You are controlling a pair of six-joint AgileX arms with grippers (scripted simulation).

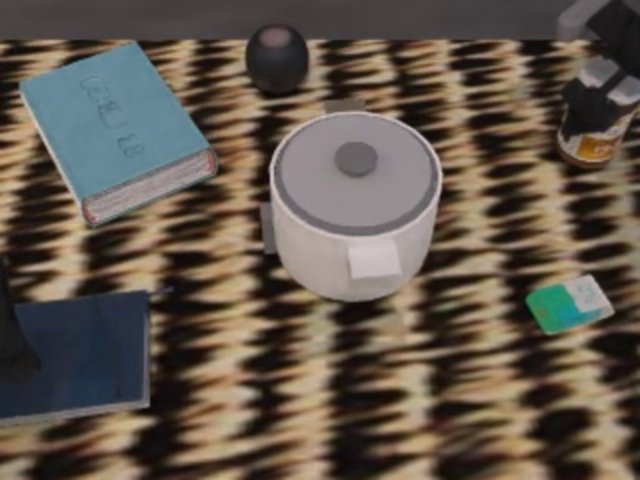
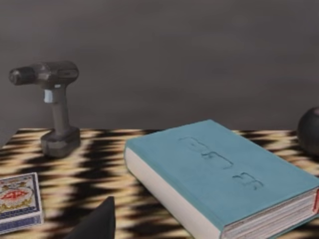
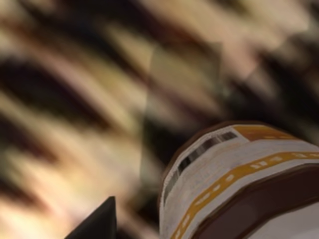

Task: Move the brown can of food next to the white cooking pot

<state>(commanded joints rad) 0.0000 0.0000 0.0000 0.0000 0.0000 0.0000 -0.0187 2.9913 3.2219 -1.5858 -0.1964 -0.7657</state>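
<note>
From above, the white cooking pot (image 1: 352,205) sits near the middle of the table (image 1: 300,400), its grey lid on and one square handle facing the near edge. The brown can of food (image 1: 592,135) stands at the far right, well apart from the pot. The right gripper (image 1: 600,85) sits directly over the can and hides its top; its jaws are still open and do not yet hold the can. A dark grey ball (image 1: 277,58) lies just beyond the pot at the far edge. A light blue book (image 1: 115,130) lies at the far left, and a dark blue book (image 1: 75,355) at the near left, with a dark part of the left arm over its left edge. A small green and white box (image 1: 570,303) lies to the right, nearer than the can.

The left wrist view shows the light blue book (image 2: 224,179) close up, a grey power drill (image 2: 52,107) standing upright at the far side of the table, a card box (image 2: 19,201) nearby and the edge of the ball (image 2: 310,130). One dark fingertip (image 2: 97,221) of the left gripper shows; how wide its jaws stand I cannot tell.

The right wrist view is filled by the can (image 3: 239,184), very close, with its orange and white label and a barcode, above the blurred table pattern. One dark fingertip (image 3: 97,221) shows beside it.
</note>
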